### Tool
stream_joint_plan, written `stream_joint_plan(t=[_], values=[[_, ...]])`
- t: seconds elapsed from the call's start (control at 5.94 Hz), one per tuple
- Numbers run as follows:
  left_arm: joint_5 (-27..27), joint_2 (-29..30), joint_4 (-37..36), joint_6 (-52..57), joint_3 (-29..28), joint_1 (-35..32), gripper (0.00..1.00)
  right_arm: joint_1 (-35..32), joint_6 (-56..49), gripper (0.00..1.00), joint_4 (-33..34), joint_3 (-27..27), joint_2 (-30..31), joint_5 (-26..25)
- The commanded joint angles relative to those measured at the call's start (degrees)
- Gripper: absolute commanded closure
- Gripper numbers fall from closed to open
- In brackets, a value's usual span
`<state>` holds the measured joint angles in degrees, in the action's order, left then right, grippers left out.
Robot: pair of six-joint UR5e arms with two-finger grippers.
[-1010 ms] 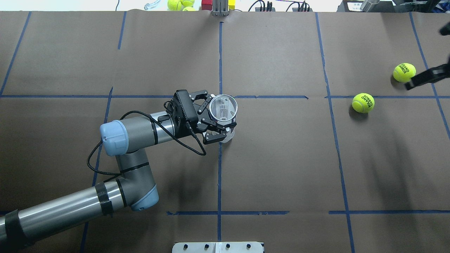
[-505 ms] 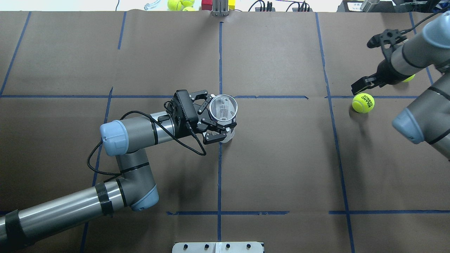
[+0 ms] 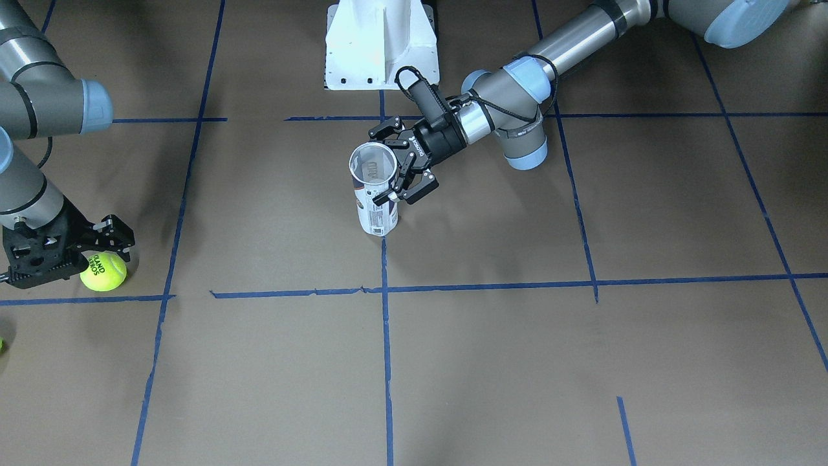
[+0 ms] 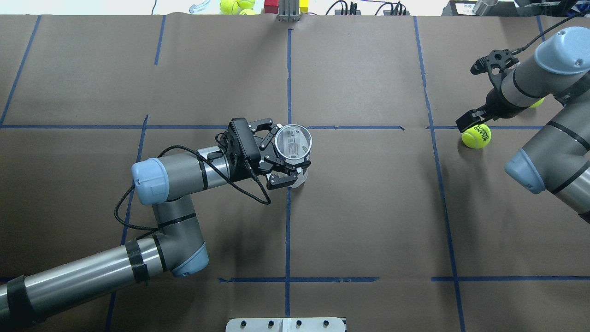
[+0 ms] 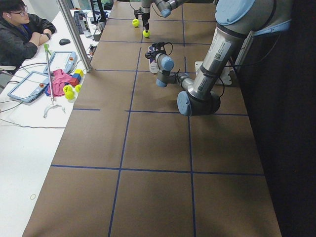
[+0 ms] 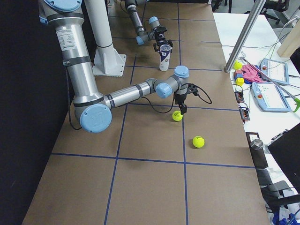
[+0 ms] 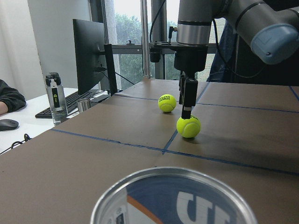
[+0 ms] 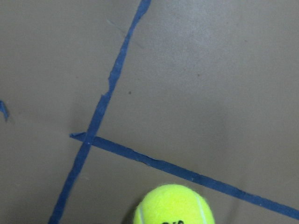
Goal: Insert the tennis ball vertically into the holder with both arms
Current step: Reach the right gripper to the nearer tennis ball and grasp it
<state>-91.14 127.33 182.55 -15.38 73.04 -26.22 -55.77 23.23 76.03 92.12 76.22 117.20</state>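
So the biggest thing here is the table (image 4: 368,207), brown paper with a grid of blue tape lines. The left arm (image 4: 92,272) comes in low from the near left corner and bends toward the middle. The right arm (image 4: 553,147) reaches in from the right edge, out toward the far right part of the table. There's a white pedestal base (image 3: 381,45) at the robot's edge of the table, with nothing on it.

The holder (image 3: 375,207) stands upright on the paper about dead center, right by a tape crossing, open mouth up, and looks empty from above. The left gripper (image 4: 282,157) is clamped around it from the side, just under the rim.

The right gripper (image 3: 65,255) points straight down with its fingers spread wide, holding nothing. One finger sits right over a tennis ball (image 4: 476,135) lying on the table; can't tell if it actually touches. That ball is well apart from the holder. A second tennis ball (image 6: 198,141) lies nearby on the paper, farther toward the table's right end.
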Motion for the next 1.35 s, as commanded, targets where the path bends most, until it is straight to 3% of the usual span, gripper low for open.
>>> stream_joint_plan(t=[0.0, 0.67, 1.01, 1.18], values=[[0.0, -0.06, 0.0, 0.0, 0.0, 0.11, 0.1, 0.31, -2.22, 0.0, 0.0, -2.72, -0.37, -1.44], [0.0, -0.15, 0.0, 0.0, 0.0, 0.46, 0.1, 2.59, -2.13, 0.0, 0.0, -3.96, -0.46, -1.62], [0.0, -0.15, 0.08, 0.0, 0.0, 0.46, 0.1, 3.47, -2.22, 0.02, -5.68, -8.51, -0.54, -1.71], [0.0, -0.15, 0.08, 0.0, 0.0, 0.46, 0.1, 3.48, -2.48, 0.57, -5.89, -8.71, -1.42, -1.54]])
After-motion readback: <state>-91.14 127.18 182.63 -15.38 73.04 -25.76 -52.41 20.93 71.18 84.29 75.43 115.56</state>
